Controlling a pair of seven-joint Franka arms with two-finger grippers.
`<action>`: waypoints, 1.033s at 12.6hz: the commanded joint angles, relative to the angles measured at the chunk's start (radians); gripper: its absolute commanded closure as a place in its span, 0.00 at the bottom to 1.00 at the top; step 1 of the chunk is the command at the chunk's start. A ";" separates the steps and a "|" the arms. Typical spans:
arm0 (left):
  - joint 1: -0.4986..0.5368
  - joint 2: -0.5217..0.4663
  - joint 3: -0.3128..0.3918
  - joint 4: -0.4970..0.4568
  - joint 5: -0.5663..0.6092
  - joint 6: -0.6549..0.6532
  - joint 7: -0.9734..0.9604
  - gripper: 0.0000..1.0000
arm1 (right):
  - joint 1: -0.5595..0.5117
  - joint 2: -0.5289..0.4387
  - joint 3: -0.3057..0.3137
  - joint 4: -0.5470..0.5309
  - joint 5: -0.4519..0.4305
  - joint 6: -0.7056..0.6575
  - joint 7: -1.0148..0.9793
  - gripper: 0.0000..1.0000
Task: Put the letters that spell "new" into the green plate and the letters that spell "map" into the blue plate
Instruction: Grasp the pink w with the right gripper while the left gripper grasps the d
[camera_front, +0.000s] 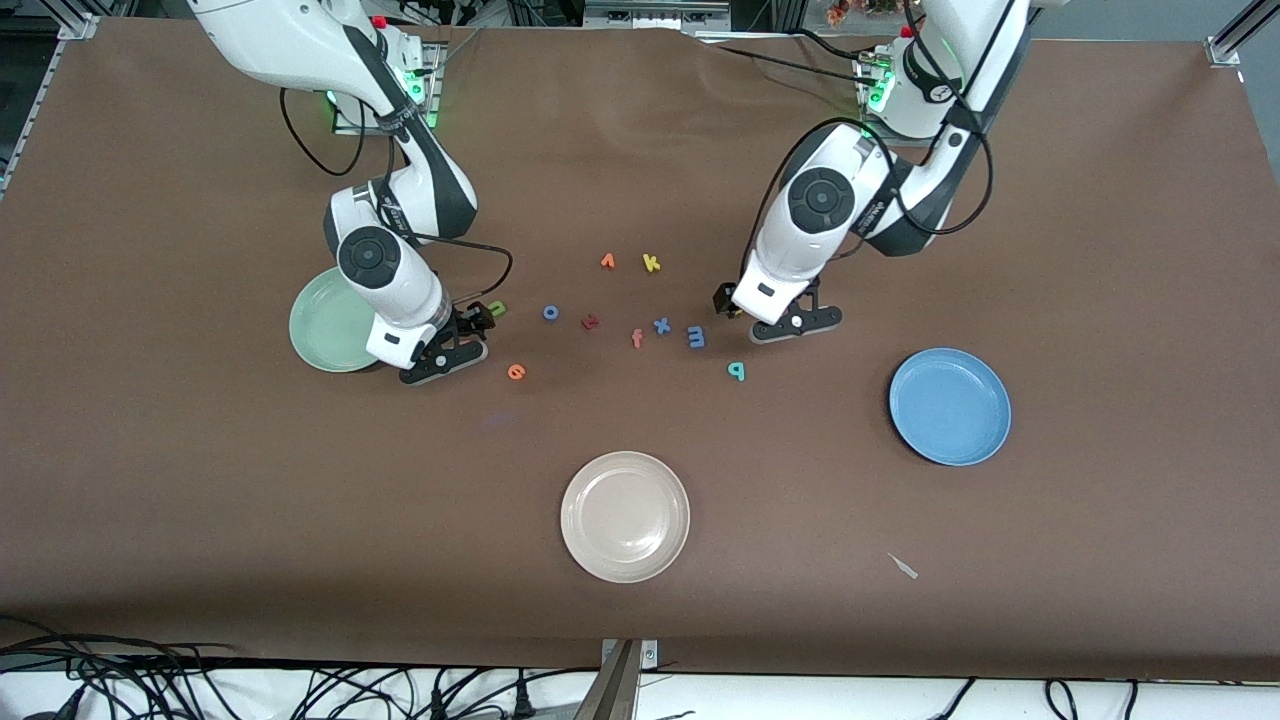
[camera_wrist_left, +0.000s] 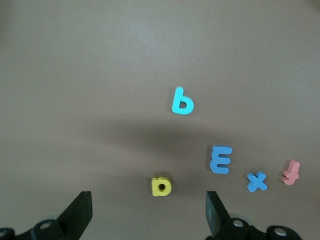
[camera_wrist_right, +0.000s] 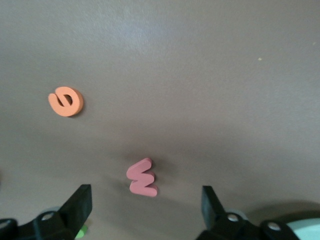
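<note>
**A:** While both grippers hang low over the counter (camera_front: 200, 520), what does each have beneath it?

**B:** Right gripper (camera_wrist_right: 145, 197) first. Its fingers stand wide apart and hold nothing, and the salmon w (camera_wrist_right: 143, 177) lies flat on the counter between them. Taking the front view as a clock around that gripper, the green n (camera_front: 497, 309) sits just beside it at two o'clock. The orange e (camera_front: 516, 372) is near at four, and the green plate (camera_front: 320, 330) is just beside it at nine.

**A:** And the left gripper (camera_wrist_left: 147, 200)?

**B:** Also spread and empty, straddling the yellow a (camera_wrist_left: 161, 186). The blue m (camera_front: 696, 337) lies near at its eight o'clock and the teal p (camera_front: 736, 371) at six. The blue plate (camera_front: 950, 405) is well apart at four.

**A:** How will the letters handle?

**B:** They look like thin foam, so probably very light, soft and a little grippy. I'd bring the fingers right down to the counter and pinch across each letter's outer edges, gently. A hard squeeze could buckle one, and so light a piece might cling to a pad on release.
</note>
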 joint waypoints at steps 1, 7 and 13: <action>-0.028 0.047 0.001 -0.010 -0.006 0.076 -0.079 0.00 | 0.017 0.026 -0.005 -0.020 -0.013 0.081 0.026 0.15; -0.065 0.140 0.003 -0.011 0.048 0.142 -0.110 0.00 | 0.020 0.034 -0.005 -0.037 -0.014 0.086 0.026 0.76; -0.068 0.165 0.003 -0.013 0.089 0.140 -0.110 0.25 | 0.017 -0.087 -0.054 -0.018 -0.013 -0.078 0.002 0.96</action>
